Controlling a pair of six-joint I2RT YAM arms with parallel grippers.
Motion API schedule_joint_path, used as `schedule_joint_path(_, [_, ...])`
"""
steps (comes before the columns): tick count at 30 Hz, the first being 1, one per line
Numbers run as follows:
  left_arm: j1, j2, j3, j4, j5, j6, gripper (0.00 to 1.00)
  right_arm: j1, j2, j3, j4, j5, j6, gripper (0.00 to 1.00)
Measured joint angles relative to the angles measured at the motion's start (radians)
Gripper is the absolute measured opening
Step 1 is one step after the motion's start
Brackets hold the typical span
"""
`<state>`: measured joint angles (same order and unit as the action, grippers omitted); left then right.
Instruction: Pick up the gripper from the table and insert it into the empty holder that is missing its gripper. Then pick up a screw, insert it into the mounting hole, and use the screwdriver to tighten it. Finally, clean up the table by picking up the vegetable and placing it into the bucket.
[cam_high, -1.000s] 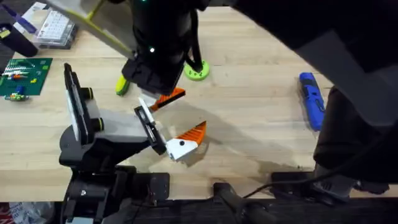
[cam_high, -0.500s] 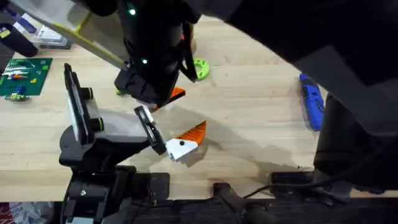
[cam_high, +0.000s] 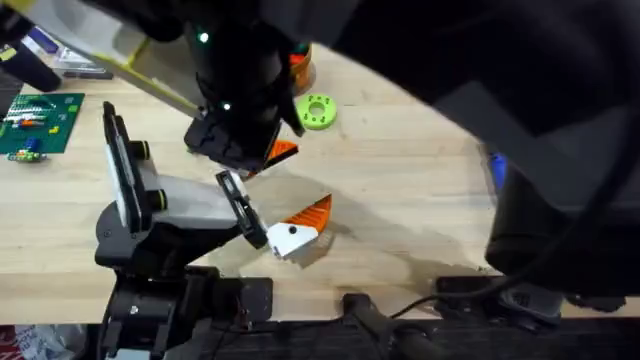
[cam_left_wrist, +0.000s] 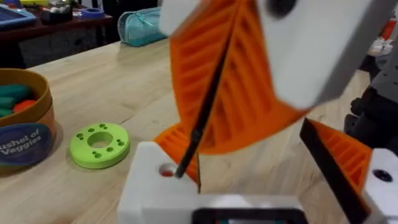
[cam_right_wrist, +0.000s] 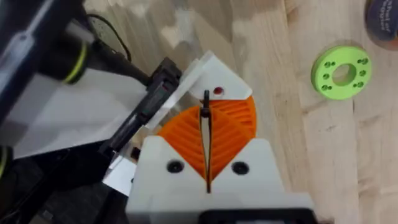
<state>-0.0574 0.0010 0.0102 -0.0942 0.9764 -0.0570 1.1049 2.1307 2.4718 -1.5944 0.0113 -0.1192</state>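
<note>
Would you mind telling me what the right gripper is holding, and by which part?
A small black screw, pinched by its head end in the right gripper; the tip reaches the white mount.

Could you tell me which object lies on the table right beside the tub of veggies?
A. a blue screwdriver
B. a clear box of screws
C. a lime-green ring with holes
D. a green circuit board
C: in the left wrist view the lime-green ring lies flat on the wood next to the tub, and the overhead view shows the same pair.
</note>
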Motion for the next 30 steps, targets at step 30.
schedule_joint_path(30, [0.0, 0.0, 0.0, 0.0, 0.0, 0.0, 0.991, -0.013, 0.022, 0.0, -0.006, 0.046, 0.015, 0.009])
